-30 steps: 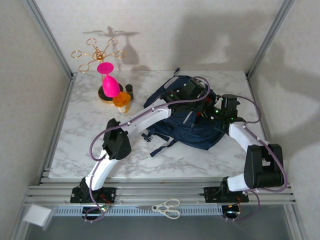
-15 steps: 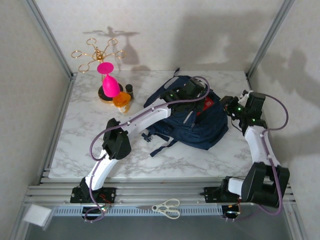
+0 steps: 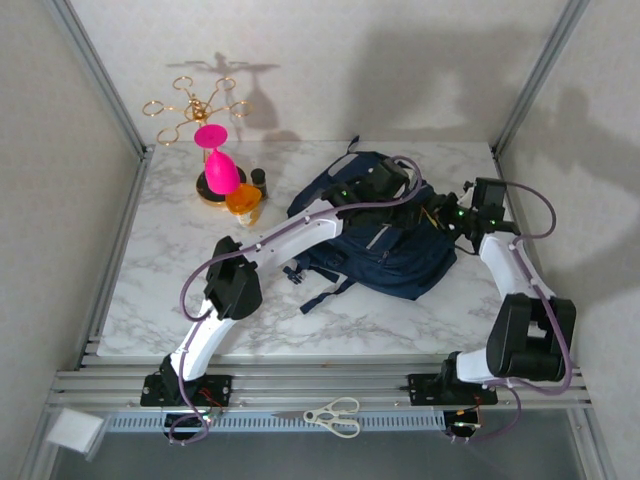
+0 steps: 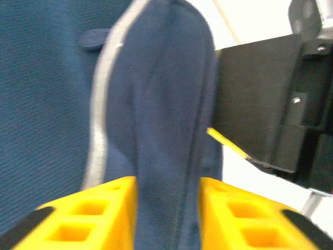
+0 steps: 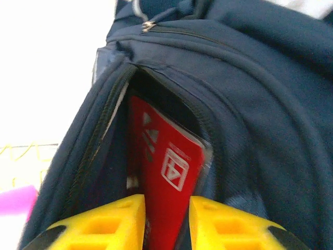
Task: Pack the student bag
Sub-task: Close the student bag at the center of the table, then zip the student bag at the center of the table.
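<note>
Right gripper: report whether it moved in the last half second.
Yes: yellow-fingered right gripper went left, away from the grey metal post toward navy-blue fabric backpack.

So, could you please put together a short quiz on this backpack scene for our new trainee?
1. True or false: the red booklet lies on the table beside the student bag.
2. What sits between the fingers of the left gripper? A) a pencil B) a fold of the bag's navy fabric C) a bottle cap
3. What tool lies on the rail in front of the table?
Key: 1 false, it sits inside the bag's open compartment, beyond the fingers of the right gripper. 2 B. 3 The scissors.
</note>
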Robot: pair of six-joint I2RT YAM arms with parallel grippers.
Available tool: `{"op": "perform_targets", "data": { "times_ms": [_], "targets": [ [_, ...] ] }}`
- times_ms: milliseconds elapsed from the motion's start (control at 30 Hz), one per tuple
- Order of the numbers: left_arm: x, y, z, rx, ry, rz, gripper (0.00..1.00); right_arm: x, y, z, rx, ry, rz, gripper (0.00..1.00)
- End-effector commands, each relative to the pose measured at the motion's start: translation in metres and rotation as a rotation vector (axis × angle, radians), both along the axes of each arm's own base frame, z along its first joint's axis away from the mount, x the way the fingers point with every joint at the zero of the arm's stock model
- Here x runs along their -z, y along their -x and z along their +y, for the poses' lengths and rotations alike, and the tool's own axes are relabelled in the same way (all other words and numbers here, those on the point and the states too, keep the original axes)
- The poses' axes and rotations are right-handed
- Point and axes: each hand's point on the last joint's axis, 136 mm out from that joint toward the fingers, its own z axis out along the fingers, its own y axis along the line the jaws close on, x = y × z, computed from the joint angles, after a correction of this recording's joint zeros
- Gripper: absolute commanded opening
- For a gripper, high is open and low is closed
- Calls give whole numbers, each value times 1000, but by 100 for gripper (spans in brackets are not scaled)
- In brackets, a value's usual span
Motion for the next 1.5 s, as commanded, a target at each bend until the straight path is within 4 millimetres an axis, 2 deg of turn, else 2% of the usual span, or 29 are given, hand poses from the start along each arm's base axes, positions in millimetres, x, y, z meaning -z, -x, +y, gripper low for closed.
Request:
{"op": "perform_targets", "data": {
  "times_ms": [0,67,100,167,233,267,333,467,567,733,833,933,1100,1200,1267,1333,1400,1467],
  "targets": [
    [-36,30,-8,148,176,57,44,-19,25,-31,99,156,37,31],
    [-55,50,1,198,245,61,48,-27,41,-40,126,217,37,35],
    [-62,56,10,198,268,52,50,-32,48,-37,116,230,24,37],
    [-68,63,31,159,305,51,51,-34,62,-26,86,257,26,39],
    [-74,67,54,96,354,55,52,-30,75,-5,24,301,44,43],
    [-72,66,68,42,369,52,53,-23,82,6,-16,323,70,44],
    [-58,62,93,-90,365,70,56,-6,96,36,-121,339,116,45],
    [-25,60,115,-251,408,162,57,17,123,86,-292,430,145,48],
    [-5,58,121,-339,470,237,60,32,131,98,-337,502,168,46],
    [31,54,122,-464,501,330,61,43,133,96,-341,614,185,43],
    [47,49,119,-510,537,371,61,53,132,95,-339,633,197,42],
    [59,41,114,-540,544,391,59,55,126,107,-367,601,171,41],
    [70,27,113,-591,550,386,52,54,117,112,-358,606,152,40],
    [80,19,116,-635,515,375,39,60,112,109,-341,633,172,40],
    [83,13,119,-672,504,362,35,66,110,105,-317,658,200,40],
    [83,7,123,-702,498,344,31,70,109,105,-307,658,202,40],
    [78,2,121,-706,520,330,24,74,109,111,-318,628,193,39],
    [78,-2,121,-717,511,325,15,78,107,108,-303,646,205,37]
  ]
}}
